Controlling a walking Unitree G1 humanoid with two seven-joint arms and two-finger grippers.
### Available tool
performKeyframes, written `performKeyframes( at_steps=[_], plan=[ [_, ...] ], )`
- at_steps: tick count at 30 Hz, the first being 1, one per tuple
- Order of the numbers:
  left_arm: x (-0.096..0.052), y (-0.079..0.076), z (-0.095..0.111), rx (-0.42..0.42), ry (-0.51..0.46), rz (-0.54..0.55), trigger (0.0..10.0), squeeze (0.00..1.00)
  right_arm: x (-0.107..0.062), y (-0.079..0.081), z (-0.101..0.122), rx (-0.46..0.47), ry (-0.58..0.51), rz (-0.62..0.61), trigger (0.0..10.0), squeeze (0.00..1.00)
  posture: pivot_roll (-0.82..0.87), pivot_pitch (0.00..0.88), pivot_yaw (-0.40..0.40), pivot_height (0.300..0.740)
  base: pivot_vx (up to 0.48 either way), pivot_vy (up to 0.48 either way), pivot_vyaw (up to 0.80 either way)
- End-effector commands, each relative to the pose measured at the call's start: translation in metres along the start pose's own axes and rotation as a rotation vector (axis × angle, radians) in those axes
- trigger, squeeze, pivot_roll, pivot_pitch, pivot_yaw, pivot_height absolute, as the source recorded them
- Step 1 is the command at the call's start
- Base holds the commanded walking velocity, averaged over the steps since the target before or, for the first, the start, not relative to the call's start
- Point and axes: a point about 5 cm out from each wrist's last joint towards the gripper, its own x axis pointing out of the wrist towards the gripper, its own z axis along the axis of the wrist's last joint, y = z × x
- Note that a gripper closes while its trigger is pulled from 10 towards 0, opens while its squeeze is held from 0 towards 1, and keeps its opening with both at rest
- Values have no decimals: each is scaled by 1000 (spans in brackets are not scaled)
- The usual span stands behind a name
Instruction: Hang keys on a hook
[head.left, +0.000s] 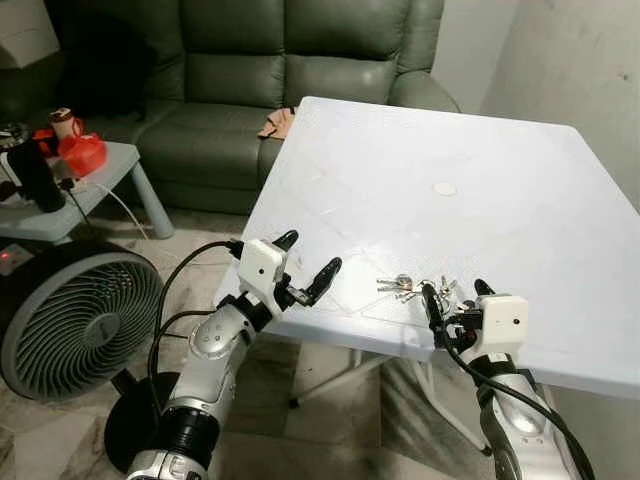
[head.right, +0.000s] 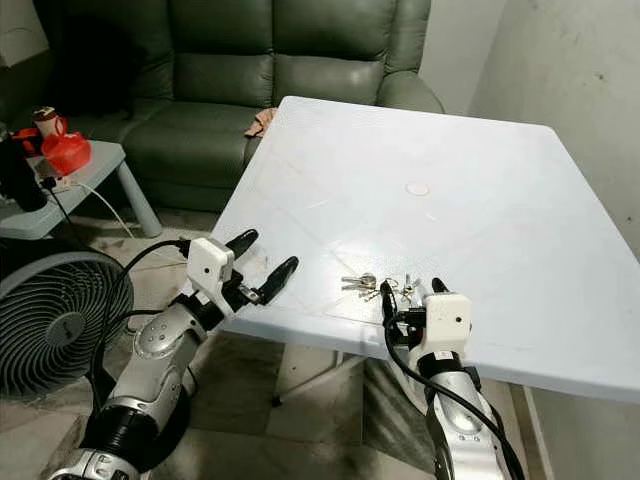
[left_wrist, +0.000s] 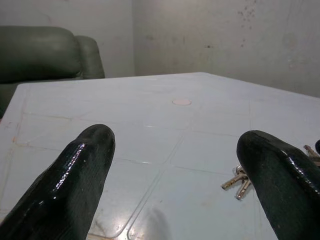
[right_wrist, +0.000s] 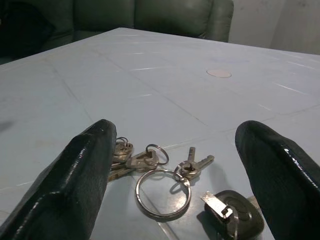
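Dark green leather is covering the recliner sofa (head.left: 290, 70) that is standing behind a pale blue plastic table (head.left: 500, 160), whose top is carrying a moulded grid of squares and a round cap (head.left: 444, 188) at its centre; no brand, label or writing is readable anywhere. On the robot's left a black floor fan (head.left: 70, 320) is sitting on the tiled floor, beside a small light side table (head.left: 120, 165) that is bearing a red container (head.left: 80, 153) and a dark bottle (head.left: 36, 175). The left gripper (head.left: 305, 262) is hovering at the table's near edge with its fingers spread wide and grasping nothing. The right gripper (head.left: 455, 295) is resting at the near edge too, fingers parted and released, straddling the bunch of keys (head.left: 410, 288), which is lying flat on the tabletop just ahead of its fingertips. The right wrist view is giving detail that the head views are blurring: a large steel split ring (right_wrist: 163, 193), several silver keys fanned beside it, and a black-headed key (right_wrist: 235, 218) nearest the camera. The left wrist view is catching just a few silver keys past its far finger.
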Motion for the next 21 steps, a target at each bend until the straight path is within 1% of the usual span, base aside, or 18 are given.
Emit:
performKeyframes(
  at_steps=[1, 2, 10, 12, 13, 21],
  plan=[
    [2, 2, 6, 40, -11, -3, 10000, 0, 3, -1, 5, 2, -21, -3, 10000, 0, -61, 34, -10, 740, 0, 0, -581],
    [2, 2, 7, 58, -15, -8, 10000, 0, 2, -1, 5, 2, -21, -2, 10000, 0, -61, 31, -10, 740, 0, -322, -581],
    [2, 2, 7, 55, -17, -9, 10000, 0, 3, -1, 5, 2, -22, -1, 10000, 0, -61, 31, -10, 740, 0, -322, -581],
    [5, 6, 10, -19, -40, 40, 10000, 0, 3, -1, 7, -1, -35, 3, 10000, 0, -61, 30, -13, 740, 0, 0, -581],
    [6, 6, 10, -28, -41, 47, 10000, 0, 3, -1, 8, -1, -37, 4, 10000, 0, -61, 30, -13, 740, 0, 0, -581],
    [5, 6, 9, -9, -37, 41, 10000, 0, 3, 0, 9, 5, -48, 35, 10000, 0, -61, 28, -17, 740, 0, 0, 0]
  ],
)
